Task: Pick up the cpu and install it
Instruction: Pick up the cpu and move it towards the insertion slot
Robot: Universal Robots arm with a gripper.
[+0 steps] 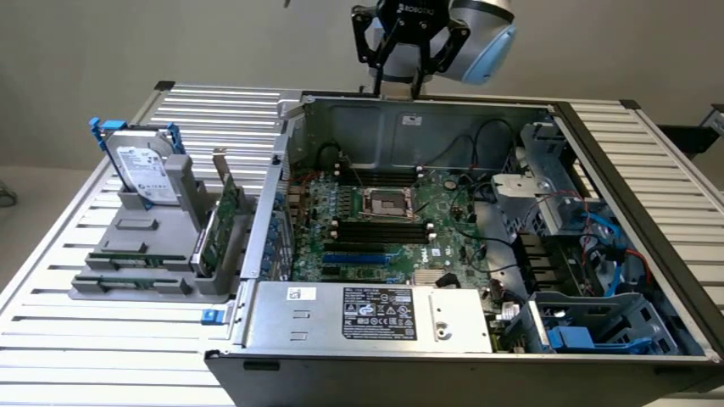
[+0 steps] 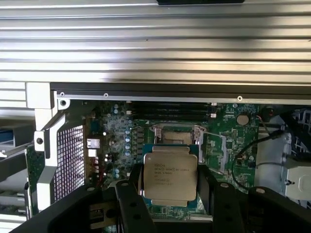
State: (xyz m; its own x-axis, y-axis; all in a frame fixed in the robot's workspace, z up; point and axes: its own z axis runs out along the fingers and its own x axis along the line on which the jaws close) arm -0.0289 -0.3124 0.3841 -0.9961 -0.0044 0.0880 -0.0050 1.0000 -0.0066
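In the exterior view, the tool (image 1: pixel 398 85) hangs above the rear wall of the open computer case (image 1: pixel 430 127) on the bench (image 1: pixel 102 356), well above the motherboard socket (image 1: pixel 385 203). In the wrist view, its black fingers (image 2: pixel 130 201) clamp the cpu (image 2: pixel 170 174) by opposite edges, with the socket beyond it.

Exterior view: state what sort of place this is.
Probably a robotics lab bench for computer assembly: an open computer case lies on a slatted metal table, a grey fixture holds a hard drive and circuit cards, and a robot gripper above the case holds the cpu.
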